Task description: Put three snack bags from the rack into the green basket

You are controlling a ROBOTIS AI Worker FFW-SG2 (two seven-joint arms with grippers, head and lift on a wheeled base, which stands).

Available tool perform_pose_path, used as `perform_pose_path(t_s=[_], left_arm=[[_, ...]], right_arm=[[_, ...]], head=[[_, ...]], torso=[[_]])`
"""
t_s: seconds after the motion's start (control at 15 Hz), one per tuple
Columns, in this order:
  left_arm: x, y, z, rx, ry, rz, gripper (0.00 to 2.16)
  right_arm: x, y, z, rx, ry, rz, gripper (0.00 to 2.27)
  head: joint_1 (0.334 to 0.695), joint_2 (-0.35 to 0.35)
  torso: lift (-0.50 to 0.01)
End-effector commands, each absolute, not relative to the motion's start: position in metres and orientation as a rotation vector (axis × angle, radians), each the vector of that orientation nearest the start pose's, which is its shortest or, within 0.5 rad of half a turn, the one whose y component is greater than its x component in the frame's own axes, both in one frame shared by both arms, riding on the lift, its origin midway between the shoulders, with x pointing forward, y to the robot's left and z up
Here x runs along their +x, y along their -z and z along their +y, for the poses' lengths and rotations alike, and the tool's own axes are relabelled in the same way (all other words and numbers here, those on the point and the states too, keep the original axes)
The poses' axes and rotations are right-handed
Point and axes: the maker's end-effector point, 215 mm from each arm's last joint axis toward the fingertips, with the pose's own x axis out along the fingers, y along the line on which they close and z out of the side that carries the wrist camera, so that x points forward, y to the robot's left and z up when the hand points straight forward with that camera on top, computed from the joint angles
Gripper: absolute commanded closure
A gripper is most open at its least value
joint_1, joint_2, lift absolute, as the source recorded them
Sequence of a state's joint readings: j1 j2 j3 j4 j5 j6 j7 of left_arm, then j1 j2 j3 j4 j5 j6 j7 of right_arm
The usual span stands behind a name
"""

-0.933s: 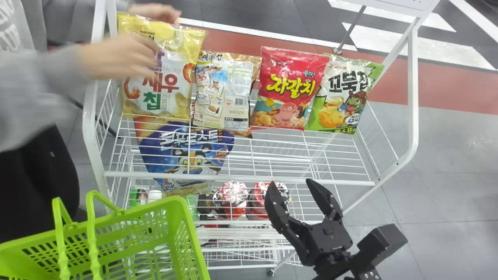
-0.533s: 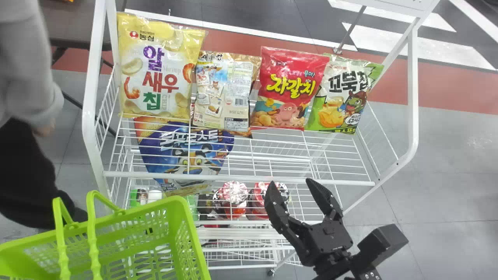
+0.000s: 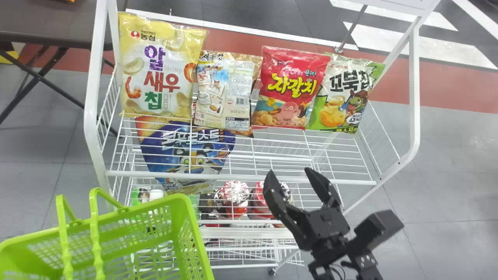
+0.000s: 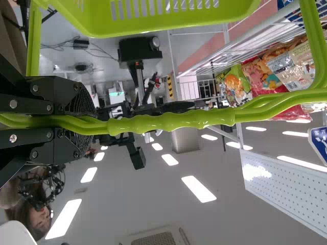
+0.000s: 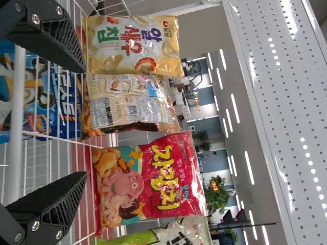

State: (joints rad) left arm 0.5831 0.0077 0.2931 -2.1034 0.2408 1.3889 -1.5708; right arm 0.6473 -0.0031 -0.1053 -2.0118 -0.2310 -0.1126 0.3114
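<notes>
Five glossy snack bags (image 3: 290, 87) stand on the white wire rack (image 3: 272, 179), all three transfers seemingly undone, black right gripper (image 3: 290, 173) spread, left gripper (image 4: 87, 124) pinching the green plastic basket (image 3: 190, 225) by its handles (image 4: 168, 121).

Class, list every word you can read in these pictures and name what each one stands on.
"농심", "알 새우 칩", "Shrimp": yellow bag
"새우", then a blurred syllable: brown bag
"자갈치", "문어!": red bag
"꼬북칩": green-and-white bag
"푸로스트", after a syllable distorted behind wires: blue bag

Too small or blurred to read: the bags' remaining print, including the brown bag's white panel, and the blue panel in the left wrist view.
</notes>
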Motion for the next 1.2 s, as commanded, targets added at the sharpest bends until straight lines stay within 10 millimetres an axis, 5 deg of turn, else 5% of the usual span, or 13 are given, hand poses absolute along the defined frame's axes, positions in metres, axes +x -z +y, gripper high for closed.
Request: perform_pose_path(t_s=[0.0,0.47,0.8,0.93,1.07,1.13], left_arm=[[0.177,0.389,0.1,-1.245,1.136,0.875,2.15],[0.18,0.391,0.105,-1.244,1.125,0.87,2.15],[0.191,0.39,0.102,-1.248,1.139,0.861,2.15],[0.192,0.391,0.103,-1.253,1.136,0.867,2.15],[0.192,0.392,0.104,-1.257,1.131,0.868,2.15],[0.192,0.392,0.103,-1.257,1.132,0.868,2.15]], right_arm=[[0.424,0.374,-0.224,0.16,-0.186,0.072,0.1],[0.556,0.391,-0.202,0.159,-0.194,0.083,0.1],[0.601,0.401,-0.172,0.153,-0.243,0.117,0.14],[0.598,0.404,-0.162,0.156,-0.282,0.128,0.83],[0.594,0.407,-0.158,0.168,-0.291,0.135,2.19],[0.591,0.407,-0.157,0.163,-0.289,0.131,2.26]], head=[[0.695,-0.273],[0.695,-0.187],[0.695,-0.122],[0.695,-0.106],[0.695,-0.089],[0.695,-0.086]], torso=[[0.0],[0.0],[0.0],[0.0],[0.0],[0.0]])
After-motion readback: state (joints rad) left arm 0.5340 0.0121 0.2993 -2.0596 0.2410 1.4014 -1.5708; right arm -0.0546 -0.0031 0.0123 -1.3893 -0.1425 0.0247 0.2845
